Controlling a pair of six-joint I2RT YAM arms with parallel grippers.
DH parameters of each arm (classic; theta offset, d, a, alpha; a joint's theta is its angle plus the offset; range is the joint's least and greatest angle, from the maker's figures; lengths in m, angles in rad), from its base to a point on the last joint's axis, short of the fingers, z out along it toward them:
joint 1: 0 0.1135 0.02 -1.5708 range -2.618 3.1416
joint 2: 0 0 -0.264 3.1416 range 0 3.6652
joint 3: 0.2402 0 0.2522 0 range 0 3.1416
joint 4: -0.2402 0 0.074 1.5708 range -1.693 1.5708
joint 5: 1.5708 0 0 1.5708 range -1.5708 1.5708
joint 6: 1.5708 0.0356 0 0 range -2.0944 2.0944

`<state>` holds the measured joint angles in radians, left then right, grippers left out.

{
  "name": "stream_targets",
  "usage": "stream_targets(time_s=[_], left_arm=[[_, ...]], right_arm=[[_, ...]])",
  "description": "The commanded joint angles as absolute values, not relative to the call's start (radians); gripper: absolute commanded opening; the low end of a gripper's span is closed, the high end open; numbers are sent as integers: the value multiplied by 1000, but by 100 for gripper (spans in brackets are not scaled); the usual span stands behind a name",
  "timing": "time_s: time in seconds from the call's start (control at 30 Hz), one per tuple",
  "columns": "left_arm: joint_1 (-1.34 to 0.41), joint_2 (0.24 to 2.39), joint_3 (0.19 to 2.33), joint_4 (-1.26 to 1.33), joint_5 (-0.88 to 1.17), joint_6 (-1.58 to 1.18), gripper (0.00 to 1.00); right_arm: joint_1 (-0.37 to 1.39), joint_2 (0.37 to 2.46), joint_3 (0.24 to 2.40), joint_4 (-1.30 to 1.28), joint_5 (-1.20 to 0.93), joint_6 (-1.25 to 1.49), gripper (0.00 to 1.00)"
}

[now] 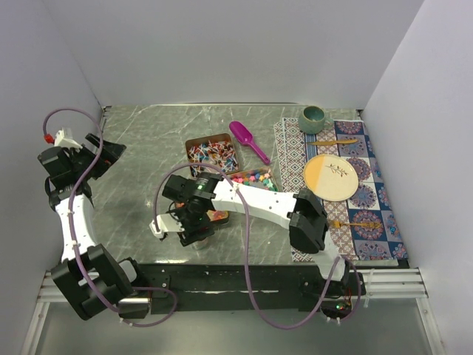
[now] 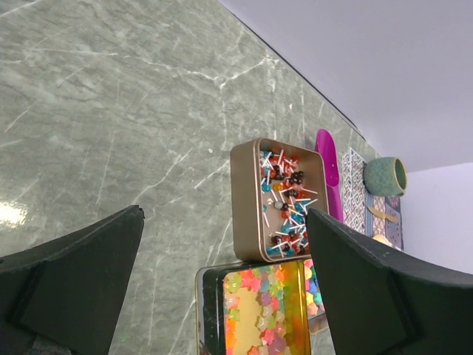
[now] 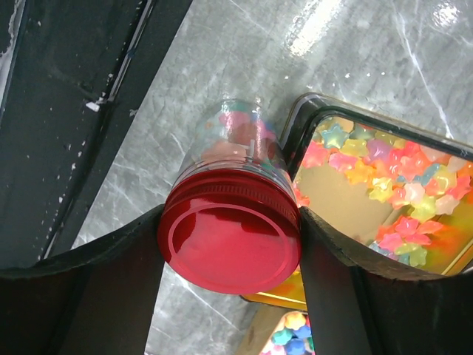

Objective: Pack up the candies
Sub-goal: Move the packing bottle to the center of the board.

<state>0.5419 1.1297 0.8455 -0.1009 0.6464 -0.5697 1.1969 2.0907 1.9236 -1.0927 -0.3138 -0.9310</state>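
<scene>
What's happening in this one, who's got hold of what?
The right arm's fingers are clamped on both sides of the red lid on a clear jar that already holds candies, beside an open tin of star-shaped sweets. The left arm's fingers are spread wide and hold nothing, over the table, pointed at the lollipop tin.

- No text, label, brand, number or sign can be read in any view.
- The wrappers of the candies in the tin are too small to show any print.
- The red lid is plain.
- The cloth carries ornament only.
</scene>
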Motion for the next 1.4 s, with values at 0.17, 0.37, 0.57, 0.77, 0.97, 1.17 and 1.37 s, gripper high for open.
stream_targets(time_s=[0.17,0.37,0.57,0.77,0.97,1.17,1.37], left_arm=[[474,1126,873,-9,764,-450,98],[430,1129,887,-49,782,-379,97],[336,1109,865,-104,813,-307,98],[16,907,787,-124,727,-258,98],[-320,807,617,-135,520,-440,95],[-523,801,476,-25,298,-410,93],[-734,792,414,55,199,-408,94]], right_arm=[[1167,1950,1645,-1097,-252,-882,55],[1105,1849,1522,-1104,-230,-877,53],[996,1729,1367,-1121,-206,-894,52],[914,1649,1263,-1103,-209,-893,52],[853,1586,1194,-1108,-207,-897,52],[813,1525,1164,-1115,-235,-871,53],[810,1511,1178,-1103,-258,-831,54]])
